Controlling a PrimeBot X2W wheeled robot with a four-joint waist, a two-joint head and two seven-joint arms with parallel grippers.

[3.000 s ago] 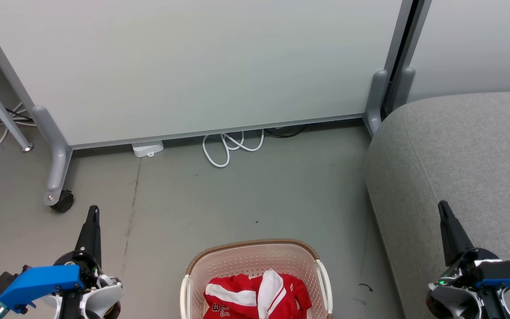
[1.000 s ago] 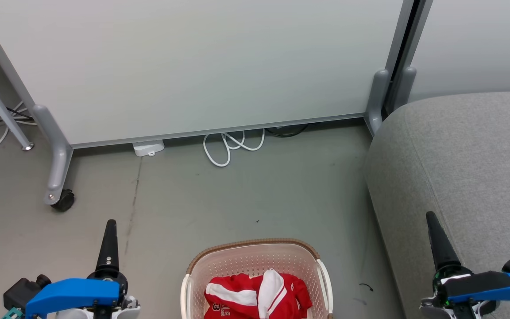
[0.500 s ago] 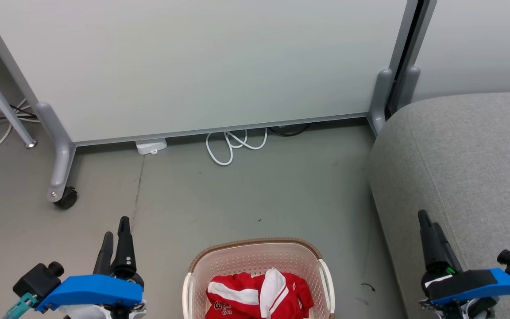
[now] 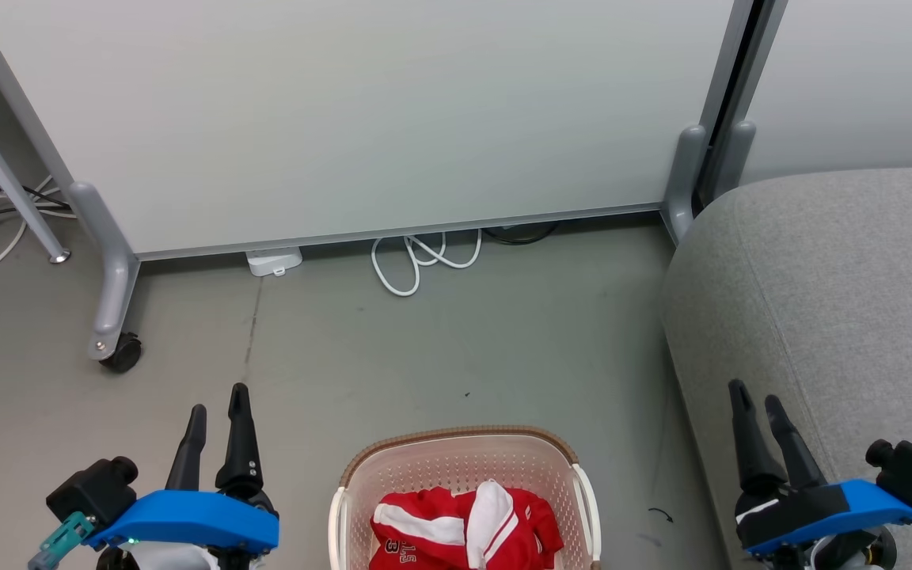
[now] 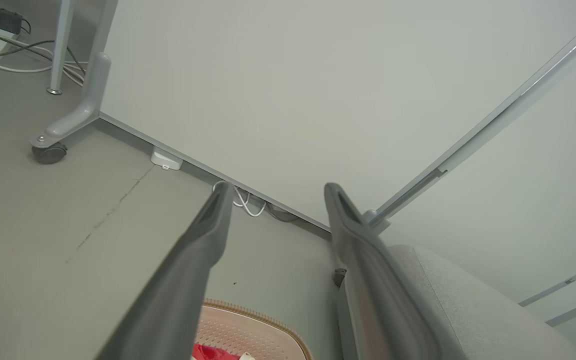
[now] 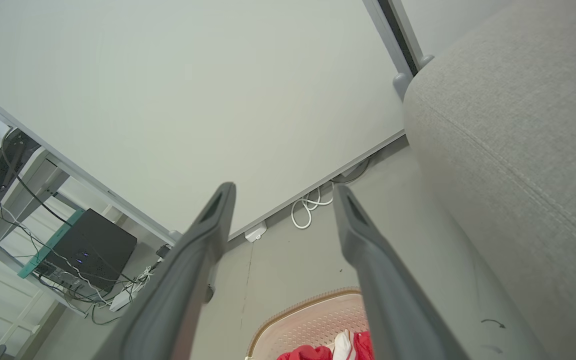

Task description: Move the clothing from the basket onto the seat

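You're holding L gripper [image 4: 218, 400] & R gripper [image 4: 753, 393] wide open, empty; red white-striped garments [image 4: 464, 530] in cream perforated plastic basket [image 4: 456, 435] are looking soft, light, prob. slippery, so pinch the bunched top.

It looks like an office or lab workroom: pale partition panels [image 4: 361, 119] on a caster [image 4: 122, 352] stand at twelve o'clock on a bare grey floor [image 4: 424, 356], with a loose white cable [image 4: 416, 257] beneath, a desk leg [image 4: 5, 190] and wires at ten o'clock, a black computer box [image 6: 93, 247] under a desk, and a grey sofa seat [image 4: 836, 277] at three o'clock.
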